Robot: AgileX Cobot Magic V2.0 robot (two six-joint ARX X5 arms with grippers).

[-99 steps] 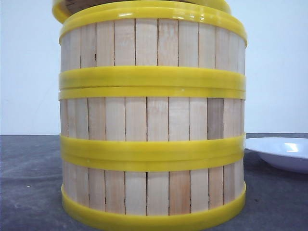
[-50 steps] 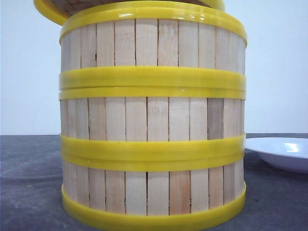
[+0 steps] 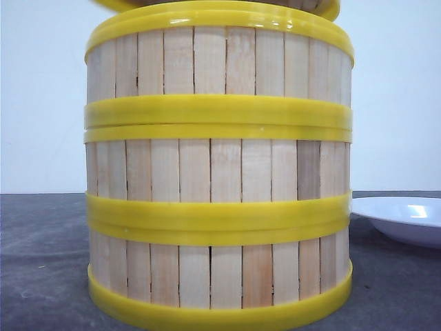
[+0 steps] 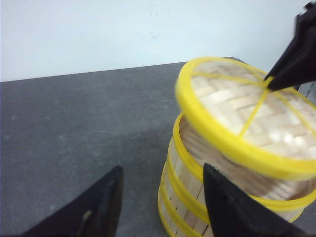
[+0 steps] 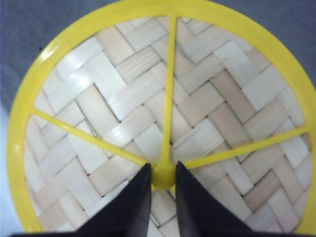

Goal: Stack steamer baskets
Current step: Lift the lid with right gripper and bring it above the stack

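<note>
Three steamer baskets (image 3: 219,172) stand stacked in one column close to the front camera, also seen as a stack (image 4: 185,197) in the left wrist view. My right gripper (image 5: 163,174) is shut on the yellow knob of the woven lid (image 5: 123,103). The lid (image 4: 247,116) hangs tilted just above the open top basket, its rim (image 3: 220,5) showing at the upper edge of the front view. My left gripper (image 4: 163,197) is open, beside the stack, holding nothing.
A white plate (image 3: 403,219) lies on the dark grey table (image 3: 41,262) to the right of the stack. A pale wall stands behind the table.
The lid has shifted right over the top basket: its rim stuck out past the stack's left side earlier and now sits more centred above it.
</note>
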